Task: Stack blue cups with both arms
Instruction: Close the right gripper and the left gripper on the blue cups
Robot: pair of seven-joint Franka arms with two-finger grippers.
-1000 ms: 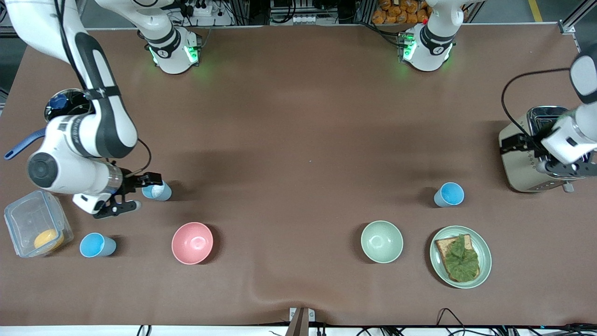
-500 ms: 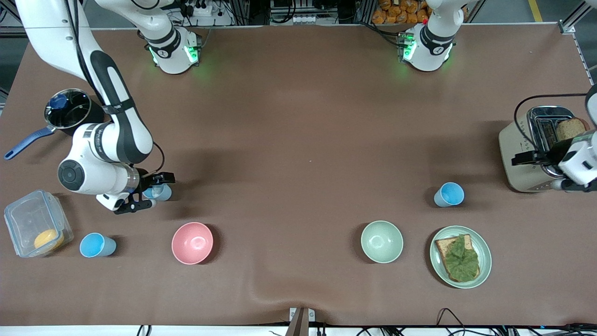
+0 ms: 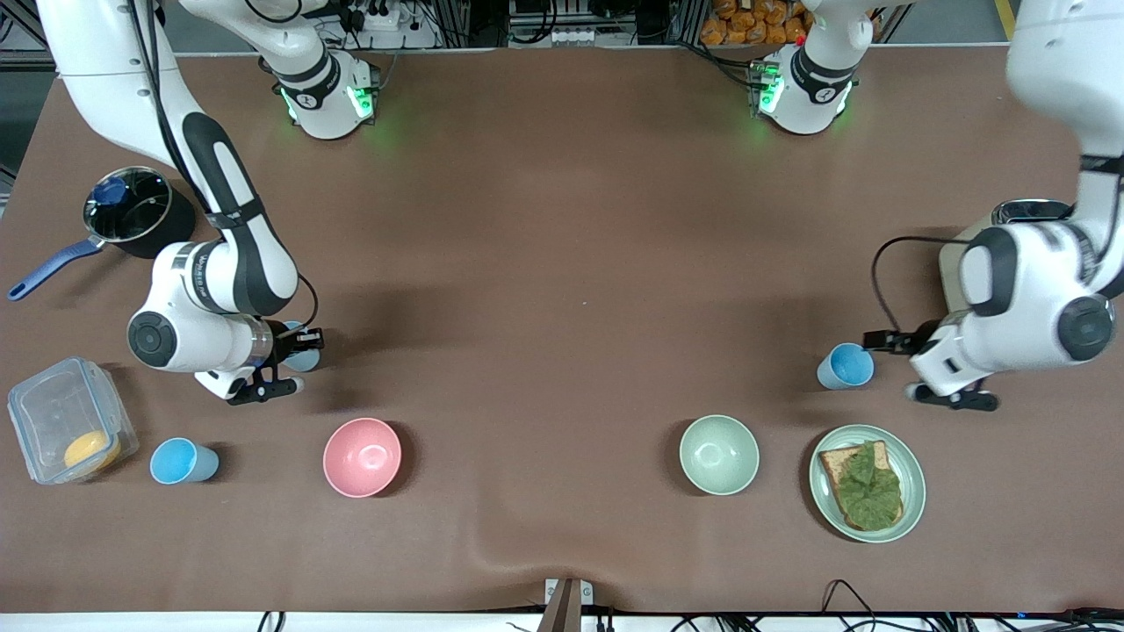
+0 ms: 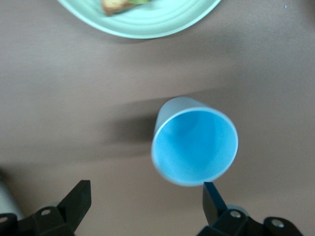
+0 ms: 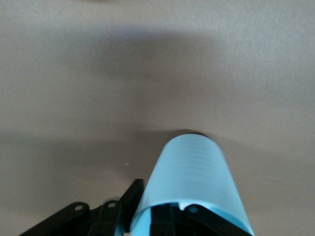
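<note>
Cup [image 3: 845,366] betw toaster [image 3: 957,263] & plate [image 3: 913,478], bowls [image 3: 362,456] nearer cam than pot [image 3: 132,211]

A robotics lab, no question, dressed up as a kitchen. Two white arm bases [image 3: 327,88] glow green along the top of the frame, bolted to a surface [image 3: 562,263] under a brown cloth. Above them, at the top edge, sit aluminium framing, power strips [image 3: 378,16] and loose cables. More cables [image 3: 843,592] trail at the bottom edge. The props are pure kitchen: a toaster [image 3: 1010,219] at right, a saucepan [image 3: 132,211] upper left, bowls and a plate of bread [image 3: 867,483].
</note>
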